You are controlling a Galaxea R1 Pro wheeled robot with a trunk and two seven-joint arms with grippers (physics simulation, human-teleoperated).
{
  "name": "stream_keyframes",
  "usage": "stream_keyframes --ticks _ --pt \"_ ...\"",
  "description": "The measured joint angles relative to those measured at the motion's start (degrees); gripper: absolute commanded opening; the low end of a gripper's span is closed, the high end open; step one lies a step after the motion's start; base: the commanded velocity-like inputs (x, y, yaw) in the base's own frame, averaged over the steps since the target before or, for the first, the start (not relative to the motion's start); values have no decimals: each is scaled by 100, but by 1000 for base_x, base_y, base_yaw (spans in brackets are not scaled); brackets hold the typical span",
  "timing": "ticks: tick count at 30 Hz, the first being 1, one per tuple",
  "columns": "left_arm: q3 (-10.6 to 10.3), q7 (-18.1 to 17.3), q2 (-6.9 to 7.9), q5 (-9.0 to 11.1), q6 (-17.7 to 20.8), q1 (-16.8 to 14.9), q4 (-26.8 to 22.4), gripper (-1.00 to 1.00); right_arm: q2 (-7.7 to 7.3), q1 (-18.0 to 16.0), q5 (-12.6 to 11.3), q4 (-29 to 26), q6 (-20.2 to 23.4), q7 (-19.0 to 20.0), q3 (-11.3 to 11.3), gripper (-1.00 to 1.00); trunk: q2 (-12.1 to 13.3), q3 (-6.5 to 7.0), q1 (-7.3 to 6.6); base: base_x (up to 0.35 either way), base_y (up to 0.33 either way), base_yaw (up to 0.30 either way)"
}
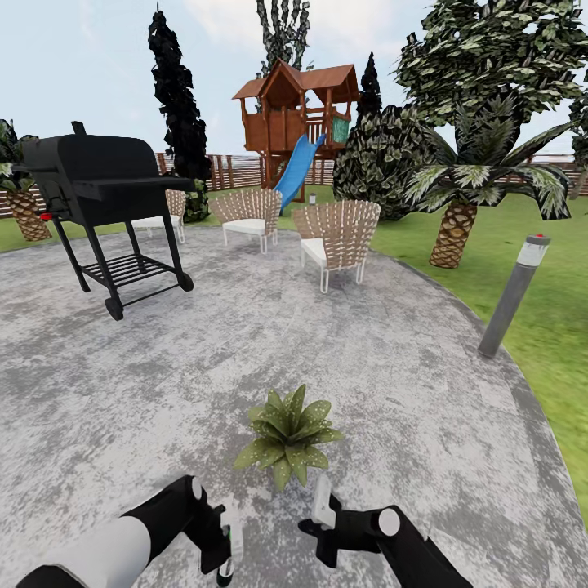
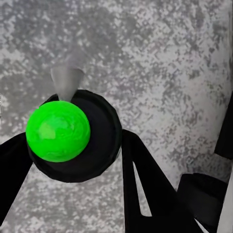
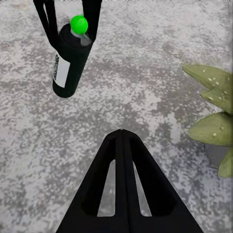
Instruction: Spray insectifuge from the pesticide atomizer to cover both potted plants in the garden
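Note:
My left gripper [image 1: 228, 563] is shut on the pesticide atomizer [image 1: 229, 541], low in the head view, just above the patio. The atomizer [image 3: 68, 60] is a black bottle with a white label and a bright green top [image 2: 58, 130], held between the left gripper's black fingers [image 2: 145, 179]. One potted plant [image 1: 287, 434] stands on the stone right ahead of both grippers. Its pointed green leaves [image 3: 213, 111] carry whitish insectifuge specks. My right gripper [image 1: 323, 500] is shut on nothing, beside the plant's near side, its tips [image 3: 121, 135] touching.
The grey stone patio [image 1: 384, 367] spreads ahead. A black grill [image 1: 106, 204] stands far left and wicker chairs [image 1: 335, 237] stand beyond. A tilted grey post [image 1: 513, 298] with a red-dotted cap marks the right edge by the grass. Behind it are a palm [image 1: 457, 220] and a play tower [image 1: 296, 110].

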Motion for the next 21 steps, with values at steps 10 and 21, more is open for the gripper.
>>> stream_keyframes --ticks 10,21 --pt "-8 34 -258 -23 -114 10 5 -100 155 0 -16 -7 -1 -8 0 -100 0 0 0 0 0 0" --pt "-6 200 -400 -28 -96 10 -7 -100 159 0 -16 -7 -1 -16 0 -100 0 0 0 0 0 0"
